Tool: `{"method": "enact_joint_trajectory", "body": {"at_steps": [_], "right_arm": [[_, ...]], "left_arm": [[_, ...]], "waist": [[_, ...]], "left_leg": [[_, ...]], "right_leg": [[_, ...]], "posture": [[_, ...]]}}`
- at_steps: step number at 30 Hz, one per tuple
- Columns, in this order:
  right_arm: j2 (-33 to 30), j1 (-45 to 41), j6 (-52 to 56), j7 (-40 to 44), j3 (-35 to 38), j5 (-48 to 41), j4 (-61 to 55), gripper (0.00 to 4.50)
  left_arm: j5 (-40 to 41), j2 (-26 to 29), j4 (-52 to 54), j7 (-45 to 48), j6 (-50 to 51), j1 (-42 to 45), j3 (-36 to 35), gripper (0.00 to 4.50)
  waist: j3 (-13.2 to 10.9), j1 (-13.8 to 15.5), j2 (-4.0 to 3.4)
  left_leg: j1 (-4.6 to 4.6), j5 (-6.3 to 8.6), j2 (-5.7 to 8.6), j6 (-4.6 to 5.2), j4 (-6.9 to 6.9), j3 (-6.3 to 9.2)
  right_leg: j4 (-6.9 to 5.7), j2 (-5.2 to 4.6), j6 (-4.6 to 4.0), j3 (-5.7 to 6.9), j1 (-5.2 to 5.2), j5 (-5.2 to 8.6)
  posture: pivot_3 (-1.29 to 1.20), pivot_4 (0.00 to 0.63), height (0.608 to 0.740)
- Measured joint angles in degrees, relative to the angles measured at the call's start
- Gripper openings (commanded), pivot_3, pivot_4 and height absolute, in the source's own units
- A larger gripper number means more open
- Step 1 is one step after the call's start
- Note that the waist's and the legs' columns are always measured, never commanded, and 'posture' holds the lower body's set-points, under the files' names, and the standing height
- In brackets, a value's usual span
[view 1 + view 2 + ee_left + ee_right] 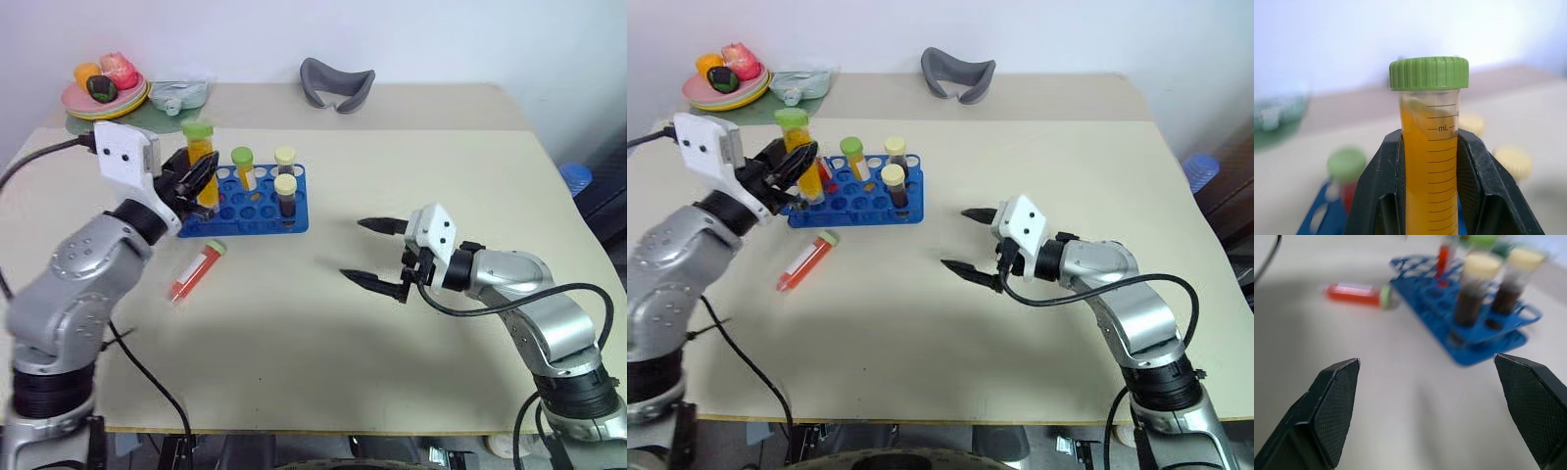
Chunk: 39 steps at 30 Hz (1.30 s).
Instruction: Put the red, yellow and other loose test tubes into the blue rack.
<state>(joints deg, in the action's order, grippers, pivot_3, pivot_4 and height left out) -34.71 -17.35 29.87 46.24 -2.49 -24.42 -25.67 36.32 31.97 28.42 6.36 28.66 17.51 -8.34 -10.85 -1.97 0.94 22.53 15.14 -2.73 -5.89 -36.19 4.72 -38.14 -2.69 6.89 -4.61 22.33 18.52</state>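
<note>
Left gripper clamped on upright yellow tube; right gripper spread wide, empty.

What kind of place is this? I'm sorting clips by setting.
Probably a lab-style test bench: a plain table holds a blue rack of capped tubes, the left hand holds a yellow tube, and a red tube lies loose.

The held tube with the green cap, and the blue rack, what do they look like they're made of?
Yellow tube: looks like clear plastic, smooth and glossy, since the orange-yellow liquid and printed graduation lines show through the wall. Green cap: matte plastic by the look, with moulded vertical ribs. Blue rack: probably moulded plastic, one even blue with a slight sheen and regular round holes. Glass cannot be ruled out for the tube.
</note>
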Motion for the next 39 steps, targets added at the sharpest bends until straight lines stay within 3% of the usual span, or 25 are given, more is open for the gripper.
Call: {"method": "enact_joint_trajectory", "body": {"at_steps": [5, 9, 26, 39], "right_arm": [[1.3, 0.46, 2.86, -2.72, 1.1, -2.48, -0.71, 4.5], [1.84, 1.72, 4.36, -3.83, 0.99, -4.02, -2.94, 4.5], [1.85, 2.93, 4.85, -5.41, 0.75, -4.11, -3.97, 4.5], [1.85, 2.91, 4.85, -5.41, 0.51, -4.09, -3.98, 4.5]], "left_arm": [[-16.44, -9.8, -10.44, -0.08, -20.52, -2.04, 5.28, 0.89], [-22.19, -13.69, -17.95, 1.38, -29.73, -2.09, 5.95, 0.89], [-24.37, -20.94, -38.71, 8.5, -46.77, 3.06, 5.0, 0.89], [-25.62, -22.54, -41.08, 9.37, -50.05, 3.56, 4.69, 0.89]], "waist": [[0.01, -0.28, -0.01], [0.02, -0.38, -0.02], [0.02, -0.38, -0.03], [0.03, -0.39, -0.03]], "left_leg": [[-0.03, 0.03, -0.01, 0.06, -0.01, 0.0], [-0.04, 0.04, 0.0, 0.07, -0.02, 0.0], [-0.06, 0.04, 0.0, 0.08, -0.03, 0.03], [-0.07, 0.04, 0.0, 0.08, -0.03, 0.04]], "right_leg": [[-0.05, 0.02, -0.01, -0.01, 0.0, -0.01], [-0.07, 0.02, 0.0, 0.0, -0.01, -0.01], [-0.1, 0.03, 0.01, 0.02, -0.03, -0.01], [-0.1, 0.03, 0.01, 0.03, -0.05, -0.01]], "posture": [[0.0, 0.15, 0.74], [0.0, 0.15, 0.74], [0.0, 0.15, 0.74], [0.0, 0.15, 0.74]]}}
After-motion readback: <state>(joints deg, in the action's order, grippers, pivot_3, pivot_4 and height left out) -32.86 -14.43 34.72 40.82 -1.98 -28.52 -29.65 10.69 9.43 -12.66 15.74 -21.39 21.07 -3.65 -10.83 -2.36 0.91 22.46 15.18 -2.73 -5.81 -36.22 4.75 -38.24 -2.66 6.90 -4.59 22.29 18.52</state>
